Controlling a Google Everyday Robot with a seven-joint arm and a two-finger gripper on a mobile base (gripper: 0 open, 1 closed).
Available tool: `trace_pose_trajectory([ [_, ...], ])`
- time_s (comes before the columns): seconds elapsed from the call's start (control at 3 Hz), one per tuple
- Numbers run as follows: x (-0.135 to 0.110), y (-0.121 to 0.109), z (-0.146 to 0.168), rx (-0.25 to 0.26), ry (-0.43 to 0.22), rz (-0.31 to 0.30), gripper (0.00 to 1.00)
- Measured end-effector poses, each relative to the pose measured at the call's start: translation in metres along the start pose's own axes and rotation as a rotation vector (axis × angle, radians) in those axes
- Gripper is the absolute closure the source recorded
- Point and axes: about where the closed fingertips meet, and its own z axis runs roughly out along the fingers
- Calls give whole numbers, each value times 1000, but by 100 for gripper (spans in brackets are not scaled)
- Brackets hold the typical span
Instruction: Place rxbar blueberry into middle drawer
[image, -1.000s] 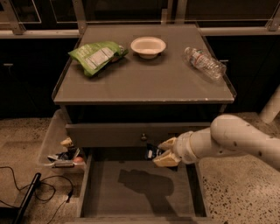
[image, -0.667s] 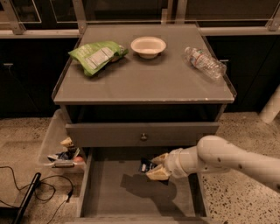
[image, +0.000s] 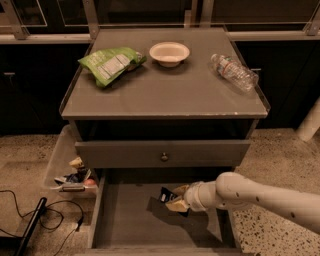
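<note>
- Here, in the camera view, the robot's white arm reaches in from the right, low over the open middle drawer (image: 127, 217), a wide grey wooden tray with a bare flat floor and low side walls.
- The tan-fingered claw (image: 174, 198) is pinching the rxbar blueberry (image: 165, 195), a small flat snack bar in a dark navy wrapper. The bar sits tilted between the two fingers, above the drawer floor and not lying on it.
- The bar is held inside the drawer's outline, towards the back and right of centre. I judge this is so that a release drops it onto bare floor, clear of the walls.
- A shadow under the claw suggests a gap remains, so some lowering before letting go would be prudent.
- Just above the claw, the closed grey drawer front with a small round metal knob (image: 163, 156) overhangs it, which explains the low, sideways reach.
- On the grey desk (image: 165, 95) lie a crumpled green chip bag (image: 111, 64), a pale round bowl (image: 169, 52) and a clear plastic bottle (image: 233, 71) on its side, all well apart from the work.
</note>
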Motion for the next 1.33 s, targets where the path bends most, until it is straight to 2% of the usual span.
trace_pose_trajectory([
  [0.33,39,-21,9,41,34,44,100],
  [0.67,78,-28,24,53,66,97,100],
  [1.0,87,-31,35,50,61,98,100],
  [1.33,87,-30,35,49,61,99,81],
])
